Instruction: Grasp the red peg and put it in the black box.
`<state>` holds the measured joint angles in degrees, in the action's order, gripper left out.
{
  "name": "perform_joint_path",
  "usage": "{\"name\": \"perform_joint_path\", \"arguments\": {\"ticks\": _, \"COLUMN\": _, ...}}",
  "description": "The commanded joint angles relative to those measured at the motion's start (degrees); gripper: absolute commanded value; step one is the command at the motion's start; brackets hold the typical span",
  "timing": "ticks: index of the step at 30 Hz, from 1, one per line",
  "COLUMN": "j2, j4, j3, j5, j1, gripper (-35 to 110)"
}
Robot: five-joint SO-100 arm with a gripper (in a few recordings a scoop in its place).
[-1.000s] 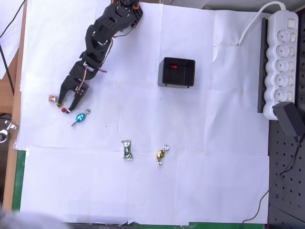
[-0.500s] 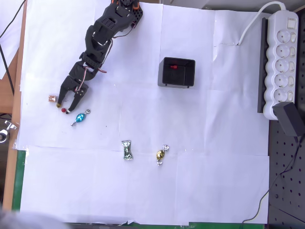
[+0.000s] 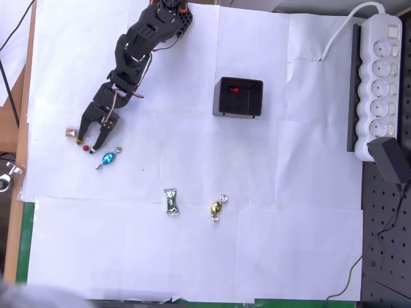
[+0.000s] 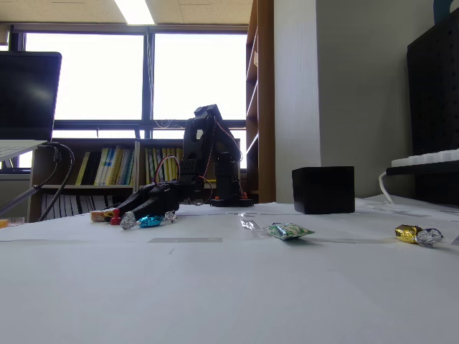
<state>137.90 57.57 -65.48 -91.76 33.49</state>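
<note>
Your claw (image 3: 86,145) spread and low on the bench (image 3: 257,256), red peg (image 3: 85,147) lying between its fingertips, black box (image 3: 239,97) well apart to the right, overhead view.

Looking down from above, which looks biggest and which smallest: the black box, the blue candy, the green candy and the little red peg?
1. black box
2. green candy and blue candy, too alike to rank
3. red peg, by far the smallest
</note>
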Motion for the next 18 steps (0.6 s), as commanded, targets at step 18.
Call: {"name": "perform_joint_path", "arguments": {"ticks": 18, "j2": 1.93, "j4": -5.19, "j3": -8.7, "j5": -0.7, "j1": -0.18, "gripper": 15}}
